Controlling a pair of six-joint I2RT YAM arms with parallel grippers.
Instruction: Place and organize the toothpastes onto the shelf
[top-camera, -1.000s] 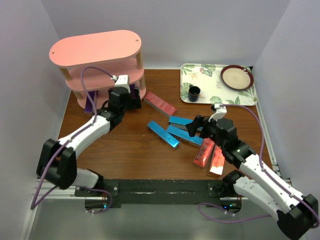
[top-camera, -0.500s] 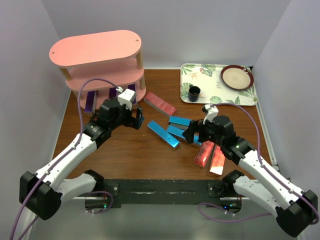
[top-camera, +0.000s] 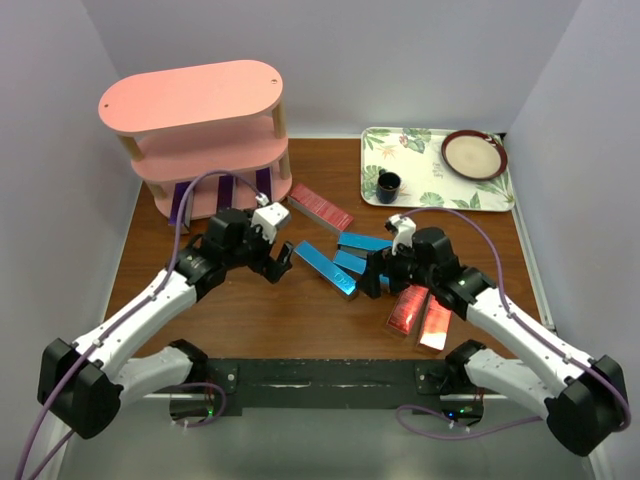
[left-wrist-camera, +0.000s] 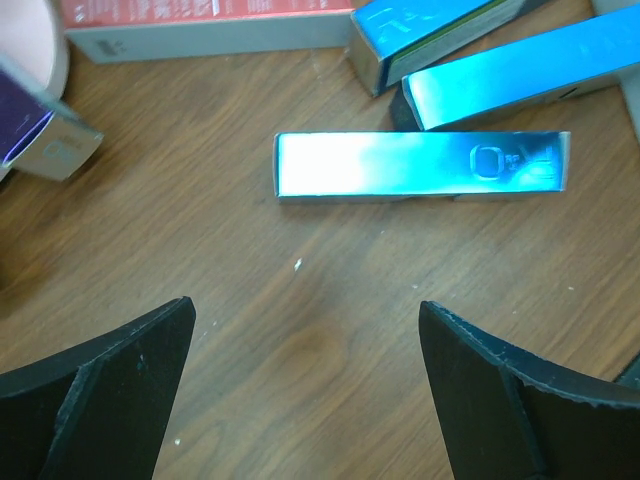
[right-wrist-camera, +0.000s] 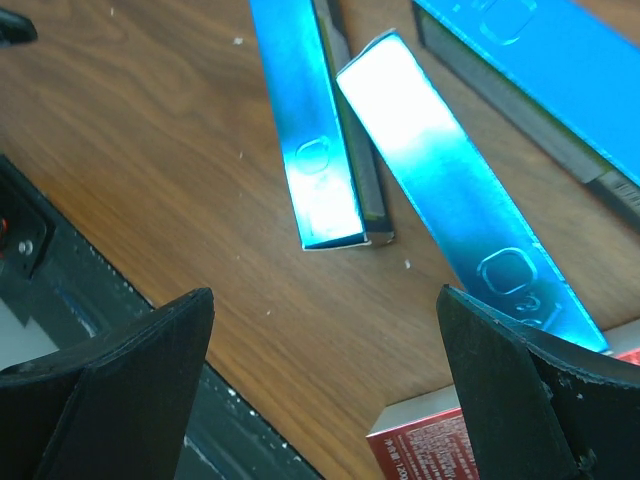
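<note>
**Cartons spread between shelf and tray**

The shelf (top-camera: 190, 95) stands at the far left corner of the table (top-camera: 250, 310). Three stowed cartons (top-camera: 225, 190) lie side by side on its lowest board, their ends pointing toward the near edge. Just right of the shelf's foot, a lone carton (top-camera: 320, 207) lies slantwise on the table. Nearer and further right, at mid-table, the middle cluster (top-camera: 326, 268) of three cartons lies close together. The left gripper (top-camera: 280, 262) sits just left of it and the right gripper (top-camera: 368, 280) just right. The near pair (top-camera: 407, 305) of cartons lies side by side, right of the cluster and closer to the near edge. The tray (top-camera: 425, 150) occupies the far right corner, with a cup (top-camera: 389, 186) at its near left corner and a plate (top-camera: 474, 153) at its far right.
</note>
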